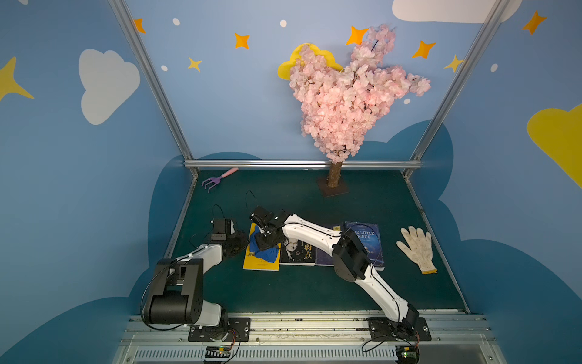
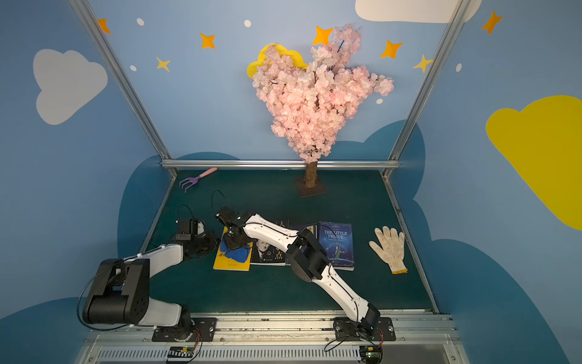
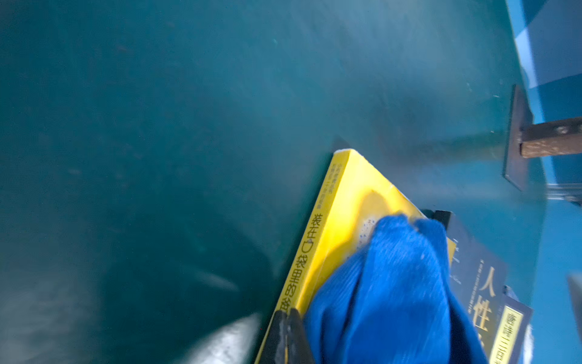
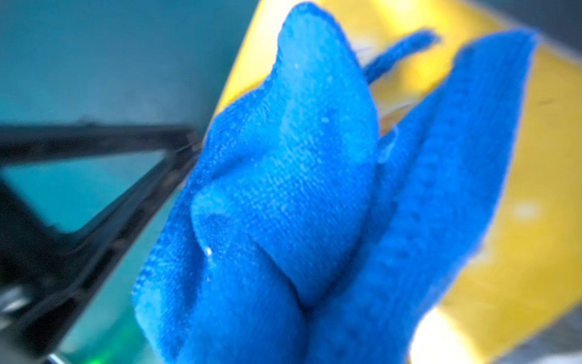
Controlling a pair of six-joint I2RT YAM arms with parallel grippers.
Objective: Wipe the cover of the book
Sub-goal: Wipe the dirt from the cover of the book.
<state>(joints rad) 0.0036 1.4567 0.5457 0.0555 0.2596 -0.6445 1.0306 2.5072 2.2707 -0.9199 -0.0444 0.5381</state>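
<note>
R claw [image 1: 265,245] gripping cloth [image 1: 267,254] on yellow book [image 1: 260,265], L claw [image 3: 287,320] clenched at spine

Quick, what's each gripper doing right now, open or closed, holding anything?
Left gripper: shut, nothing visibly held, tips at the yellow book edge.
Right gripper: shut on the blue cloth, over that book.

Closed yellow book [image 1: 260,263] lying flat, cover up; bunched blue cloth [image 1: 268,254] on cover.

A staged robot booth: cloud-painted walls [image 1: 107,85], aluminium frame [image 1: 152,78], fake blossom tree [image 1: 346,101] on green mat [image 1: 283,290].
</note>
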